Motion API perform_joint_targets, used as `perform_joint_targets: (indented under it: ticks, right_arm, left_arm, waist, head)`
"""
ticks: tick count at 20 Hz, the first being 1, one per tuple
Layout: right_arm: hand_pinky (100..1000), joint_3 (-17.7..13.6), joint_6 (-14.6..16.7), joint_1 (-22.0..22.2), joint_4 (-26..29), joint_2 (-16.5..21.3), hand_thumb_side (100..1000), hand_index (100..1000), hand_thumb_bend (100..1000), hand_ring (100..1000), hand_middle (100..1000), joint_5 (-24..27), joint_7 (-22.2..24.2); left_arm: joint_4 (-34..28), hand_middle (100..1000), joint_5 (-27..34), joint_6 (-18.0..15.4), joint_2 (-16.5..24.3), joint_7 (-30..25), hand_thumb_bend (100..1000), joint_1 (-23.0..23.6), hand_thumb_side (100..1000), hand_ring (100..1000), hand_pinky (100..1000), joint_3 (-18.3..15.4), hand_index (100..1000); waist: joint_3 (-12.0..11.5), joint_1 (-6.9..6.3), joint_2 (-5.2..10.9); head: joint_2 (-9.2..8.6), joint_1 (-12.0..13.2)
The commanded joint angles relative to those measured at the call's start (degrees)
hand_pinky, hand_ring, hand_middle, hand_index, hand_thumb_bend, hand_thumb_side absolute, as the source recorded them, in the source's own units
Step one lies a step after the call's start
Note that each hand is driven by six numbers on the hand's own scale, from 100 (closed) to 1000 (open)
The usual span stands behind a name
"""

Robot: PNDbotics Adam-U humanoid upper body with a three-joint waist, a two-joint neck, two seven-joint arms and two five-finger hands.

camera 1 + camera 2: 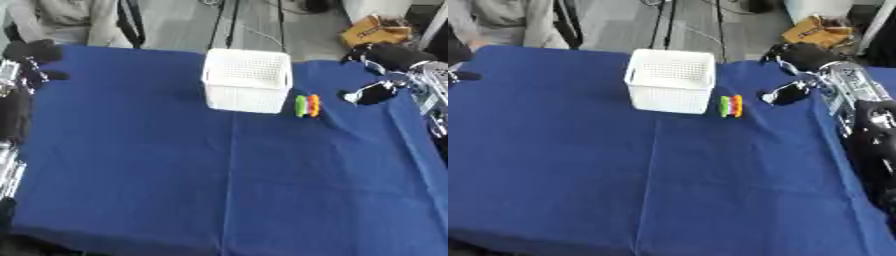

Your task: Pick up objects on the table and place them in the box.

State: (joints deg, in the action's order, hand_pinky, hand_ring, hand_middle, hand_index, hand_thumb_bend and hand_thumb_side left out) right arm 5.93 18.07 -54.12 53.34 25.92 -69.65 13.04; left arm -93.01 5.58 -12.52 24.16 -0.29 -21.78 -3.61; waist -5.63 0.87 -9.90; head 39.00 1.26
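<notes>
Near the worktop's (175, 175) far edge we see the white box (248, 80), a green-orange-red object (307, 105) just beside it; our right hand (785, 93) nearby, fingers unclear, left hand (35, 60) too.

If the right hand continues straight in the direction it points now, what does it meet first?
The right hand points toward the robot's left, so it would probably meet the small green, orange and red object first, with the white box just beyond; depth is uncertain.
</notes>
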Motion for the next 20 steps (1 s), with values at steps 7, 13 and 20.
perform_joint_targets:
  ticks: [7,13,20]
  right_arm:
    - [739,-0.84,-0.30,-1.86,0.16,-0.19,421,862,456,792,803,-0.68,-0.47]
    - [733,-1.24,-0.78,-2.04,-0.86,-1.17,417,866,458,789,801,-0.46,-0.98]
    - [726,-1.78,-1.13,-3.14,-2.45,-3.07,410,867,459,783,794,-0.65,-1.62]
  left_arm:
    - [-2.72,721,0.63,-0.23,1.27,-0.20,297,-1.24,1000,816,677,0.02,817]
    - [-3.46,720,0.97,-0.22,1.13,-0.30,297,-1.39,1000,816,677,0.12,817]
    - [-3.92,718,1.18,-0.14,0.95,-0.67,296,-1.79,1000,816,677,0.38,818]
  waist:
    - [-0.54,-0.18,-0.16]
    - [-1.25,-0.29,-0.72]
    - [-2.00,-0.33,-1.25]
  head:
    - [-2.11,-0.90]
    - [-2.83,-1.49]
    - [-3.19,-2.09]
